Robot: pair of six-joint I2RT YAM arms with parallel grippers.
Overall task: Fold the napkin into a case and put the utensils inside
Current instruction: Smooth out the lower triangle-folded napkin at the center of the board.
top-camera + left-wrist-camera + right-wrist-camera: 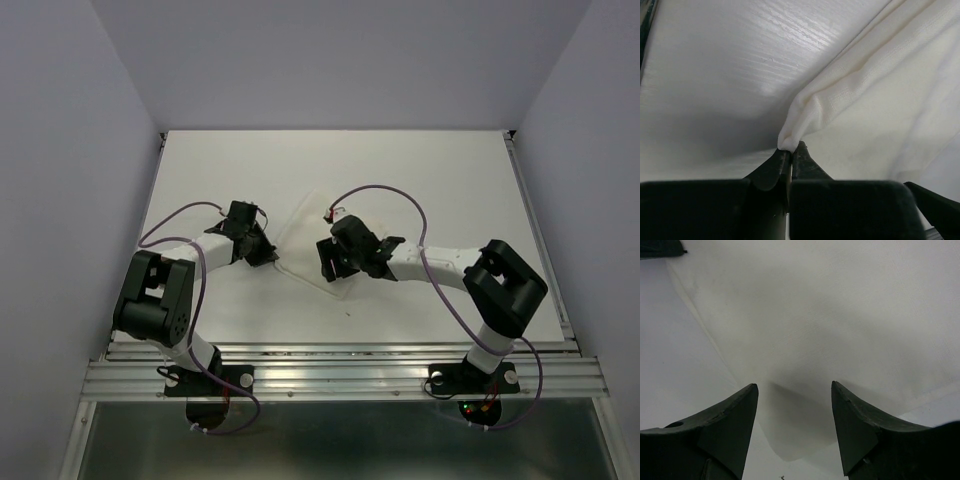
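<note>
The white napkin (300,240) lies slightly askew on the table between my two grippers. My left gripper (268,255) is at its left edge, and in the left wrist view its jaws (790,146) are shut on a bunched fold of the napkin (880,90), which rises from the pinch. My right gripper (328,268) sits at the napkin's near right part. In the right wrist view this gripper (795,390) is open, with a napkin (815,315) corner lying flat beneath the gap. The utensils and the case are out of view.
The white tabletop (420,170) is enclosed by pale walls on three sides, with a metal rail (340,375) along its near edge. A dark part of the other arm (660,247) shows at the top left of the right wrist view.
</note>
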